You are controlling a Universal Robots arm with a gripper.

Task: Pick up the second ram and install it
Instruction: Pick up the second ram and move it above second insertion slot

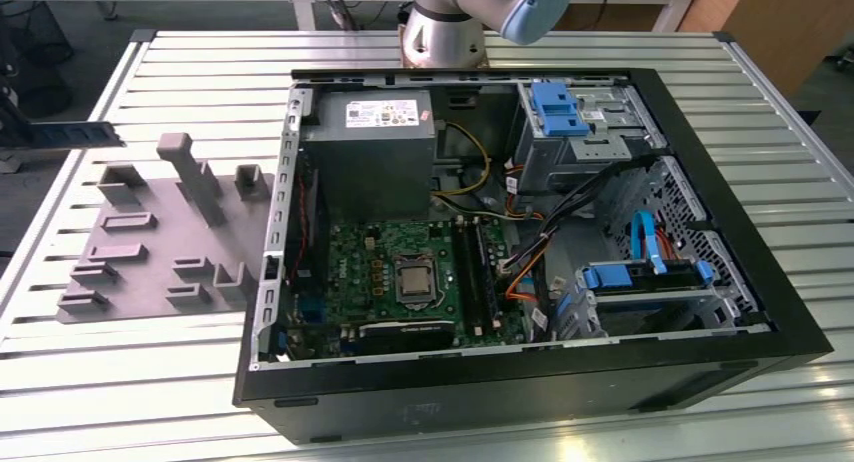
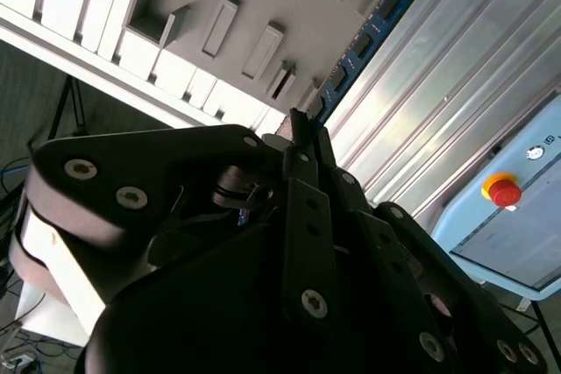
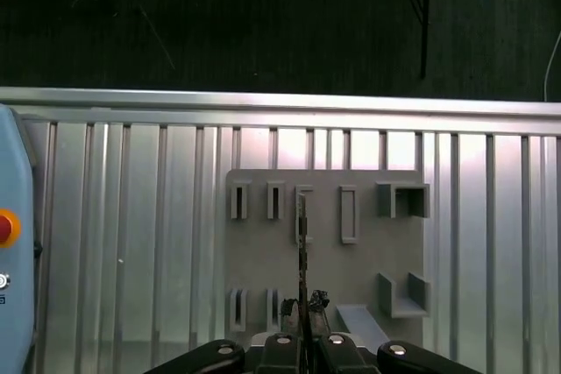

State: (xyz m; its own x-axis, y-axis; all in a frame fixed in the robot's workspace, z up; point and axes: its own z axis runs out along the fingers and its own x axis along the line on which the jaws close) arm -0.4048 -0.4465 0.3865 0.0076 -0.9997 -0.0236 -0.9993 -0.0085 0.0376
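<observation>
My gripper (image 3: 303, 306) is shut on the second ram (image 3: 301, 247), a thin blue-green stick that appears edge-on in the first wrist view, above the grey fixture plate (image 3: 324, 278). In the second wrist view the ram (image 2: 368, 37) runs out from between the dark fingers (image 2: 307, 208) of the gripper (image 2: 302, 129), showing its row of black chips. The exterior view has the ram (image 1: 74, 134) held level in the air at its far left, above the table's edge and apart from the fixture plate (image 1: 154, 237).
An open black computer case (image 1: 747, 282) lies on the slatted metal table (image 1: 160, 382), with the green motherboard (image 1: 394, 272), a grey power supply (image 1: 374, 142), cables and blue drive brackets inside. The arm's base (image 1: 441, 32) stands behind the case. A red button (image 2: 501, 188) sits on a light-blue panel.
</observation>
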